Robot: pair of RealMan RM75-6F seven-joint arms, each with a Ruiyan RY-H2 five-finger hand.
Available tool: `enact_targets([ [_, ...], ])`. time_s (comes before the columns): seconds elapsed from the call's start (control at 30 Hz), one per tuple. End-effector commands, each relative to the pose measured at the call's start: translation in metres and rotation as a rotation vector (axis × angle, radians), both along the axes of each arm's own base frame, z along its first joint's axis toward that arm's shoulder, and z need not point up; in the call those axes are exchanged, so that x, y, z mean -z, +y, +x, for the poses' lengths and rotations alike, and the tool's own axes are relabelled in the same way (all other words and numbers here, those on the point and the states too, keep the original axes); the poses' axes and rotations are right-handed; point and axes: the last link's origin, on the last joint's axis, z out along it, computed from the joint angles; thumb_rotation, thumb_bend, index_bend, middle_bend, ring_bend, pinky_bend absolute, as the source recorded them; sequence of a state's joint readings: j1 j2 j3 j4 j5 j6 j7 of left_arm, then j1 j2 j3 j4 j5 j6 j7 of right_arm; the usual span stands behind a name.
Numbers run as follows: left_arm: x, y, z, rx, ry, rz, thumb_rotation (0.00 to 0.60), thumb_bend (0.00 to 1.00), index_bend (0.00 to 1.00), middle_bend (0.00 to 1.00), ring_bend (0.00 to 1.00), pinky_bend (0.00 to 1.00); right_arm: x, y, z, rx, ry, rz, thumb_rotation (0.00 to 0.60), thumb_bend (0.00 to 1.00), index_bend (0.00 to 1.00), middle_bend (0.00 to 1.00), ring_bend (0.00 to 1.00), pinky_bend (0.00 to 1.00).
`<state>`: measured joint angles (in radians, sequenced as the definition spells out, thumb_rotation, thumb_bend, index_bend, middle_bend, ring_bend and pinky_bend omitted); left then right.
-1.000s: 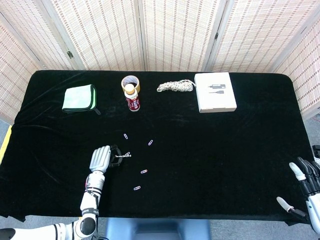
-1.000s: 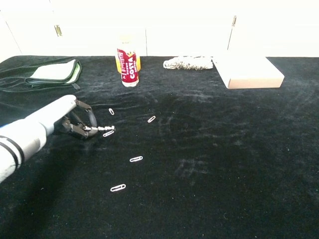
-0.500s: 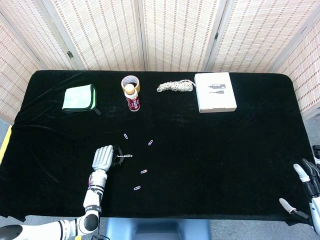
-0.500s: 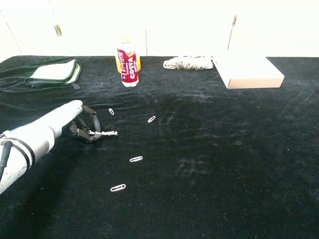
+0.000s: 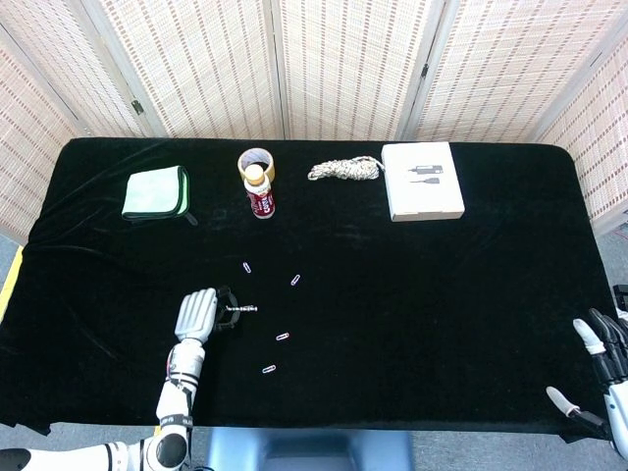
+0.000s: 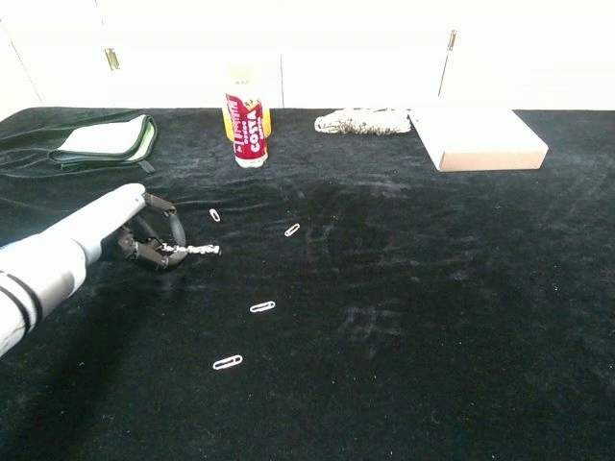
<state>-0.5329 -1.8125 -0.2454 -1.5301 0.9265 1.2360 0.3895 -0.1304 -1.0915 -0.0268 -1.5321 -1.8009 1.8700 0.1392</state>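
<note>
Table (image 5: 442, 294) draped in black velvet cloth. Far side held a green folded cloth with black edging (image 5: 155, 192), yellow tape roll (image 5: 257, 160), small red-labelled bottle (image 5: 260, 191) just in front of it, bundle of pale rope (image 5: 344, 170), flat white box (image 5: 422, 181). Four small metal paper clips (image 5: 283, 337) lay scattered near the front-left.

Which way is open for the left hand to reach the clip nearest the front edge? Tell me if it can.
Probably yes. The left hand already pinches a thin metal rod, but bare cloth lies between it and the front clip, with nothing in the way.
</note>
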Motion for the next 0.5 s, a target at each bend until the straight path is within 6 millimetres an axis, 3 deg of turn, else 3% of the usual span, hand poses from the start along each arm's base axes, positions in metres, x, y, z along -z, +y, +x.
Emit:
enact_targets([
  [0.03,0.003,-0.015,0.002,0.005,0.003,-0.01,0.6,0.67,0.85,1.0,1.0,1.0,-0.002,0.004,0.0,-0.013,-0.014,-0.009,0.6,0.01,0.0,0.0,0.0,0.0],
  [0.23,0.019,-0.028,0.01,-0.02,-0.041,-0.048,0.6,0.69,0.85,1.0,1.0,1.0,-0.009,0.013,-0.002,-0.037,-0.027,-0.008,0.6,0.01,0.0,0.0,0.0,0.0],
  [0.5,0.034,-0.033,0.017,0.004,-0.023,-0.069,0.6,0.69,0.85,1.0,1.0,1.0,-0.02,0.046,0.0,-0.167,-0.074,0.028,0.6,0.01,0.0,0.0,0.0,0.0],
])
